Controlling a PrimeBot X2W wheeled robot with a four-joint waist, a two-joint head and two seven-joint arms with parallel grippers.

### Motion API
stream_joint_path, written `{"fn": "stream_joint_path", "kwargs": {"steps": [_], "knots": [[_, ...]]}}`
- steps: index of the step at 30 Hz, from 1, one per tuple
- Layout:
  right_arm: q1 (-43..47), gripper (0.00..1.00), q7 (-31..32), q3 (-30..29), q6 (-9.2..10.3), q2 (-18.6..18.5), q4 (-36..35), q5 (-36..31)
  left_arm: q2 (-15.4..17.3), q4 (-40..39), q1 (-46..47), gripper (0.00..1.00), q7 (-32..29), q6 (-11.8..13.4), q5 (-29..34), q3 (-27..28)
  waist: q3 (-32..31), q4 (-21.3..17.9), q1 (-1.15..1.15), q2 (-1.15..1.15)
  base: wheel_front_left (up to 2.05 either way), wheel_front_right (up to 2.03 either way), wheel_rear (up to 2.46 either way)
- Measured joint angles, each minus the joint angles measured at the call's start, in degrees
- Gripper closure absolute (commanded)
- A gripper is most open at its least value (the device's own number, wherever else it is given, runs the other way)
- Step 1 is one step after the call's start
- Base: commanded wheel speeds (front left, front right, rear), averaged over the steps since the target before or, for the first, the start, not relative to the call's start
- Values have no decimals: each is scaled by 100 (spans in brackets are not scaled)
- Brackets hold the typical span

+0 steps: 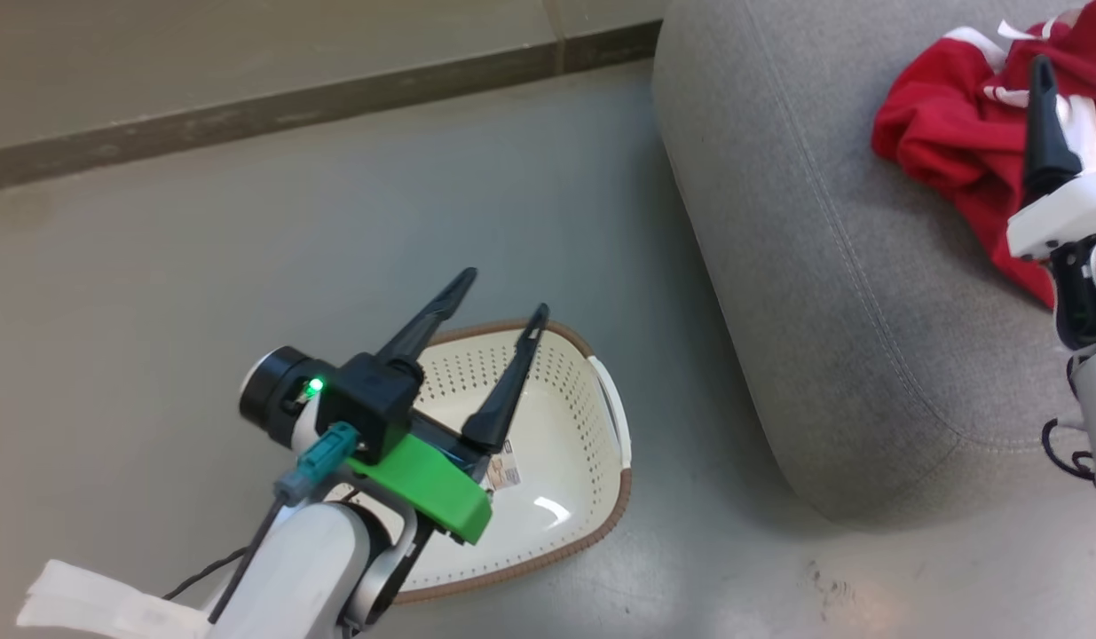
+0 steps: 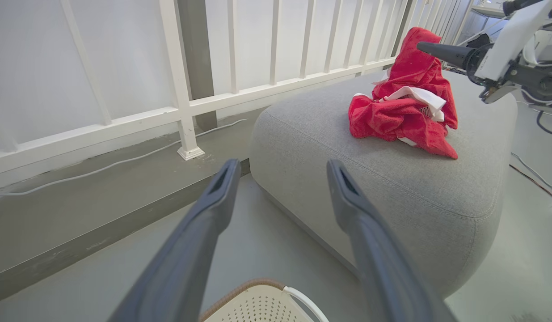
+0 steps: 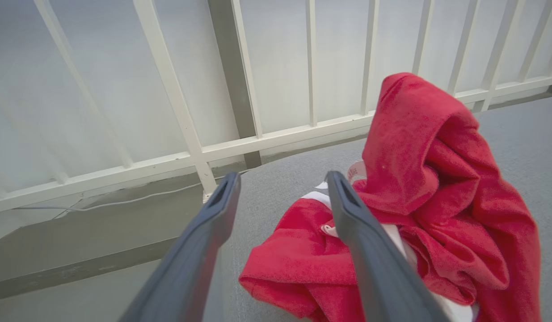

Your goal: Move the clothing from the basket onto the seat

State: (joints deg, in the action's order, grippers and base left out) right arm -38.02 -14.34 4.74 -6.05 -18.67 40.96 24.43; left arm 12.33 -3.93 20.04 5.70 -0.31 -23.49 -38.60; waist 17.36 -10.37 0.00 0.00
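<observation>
The red clothing (image 1: 947,124) lies in a crumpled heap on top of the grey seat (image 1: 823,266), towards its far side, with white trim showing among the folds. In the right wrist view part of the clothing (image 3: 419,179) stands up in a peak above the rest of the pile.

The right gripper (image 1: 1076,98) hangs over the heap. Its fingers (image 3: 374,259) are spread apart with nothing between them; whether one finger touches the cloth cannot be told.

The basket (image 1: 601,515) sits on the floor (image 1: 246,266) just beside the seat's rounded corner, a label sticker showing on its inner bottom. The left gripper (image 1: 504,293) hovers over the basket, fingers (image 2: 204,223) released and wide apart, pointing towards the seat (image 2: 347,179). A white railing (image 2: 182,89) runs behind the seat.
</observation>
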Motion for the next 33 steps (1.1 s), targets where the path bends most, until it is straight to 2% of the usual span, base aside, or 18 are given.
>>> {"fn": "stream_joint_path", "kwargs": {"steps": [8,14,26,33], "knots": [[606,0,-7,153,-48,204,-723,-174,2,190,-299,0,227,396,-60,368,-376,207,0,0,0,0,0],[1113,0,-8,354,-48,416,-1261,-343,20,331,-586,0,350,539,-108,649,-672,381,0,0,0,0,0],[2171,0,-8,686,-40,659,-1753,-532,143,466,-1296,0,453,647,-171,1194,-1274,675,0,0,0,0,0],[2690,0,-7,737,89,697,-1919,-589,142,524,-1632,0,469,698,-220,1450,-1518,722,0,0,0,0,0]]}}
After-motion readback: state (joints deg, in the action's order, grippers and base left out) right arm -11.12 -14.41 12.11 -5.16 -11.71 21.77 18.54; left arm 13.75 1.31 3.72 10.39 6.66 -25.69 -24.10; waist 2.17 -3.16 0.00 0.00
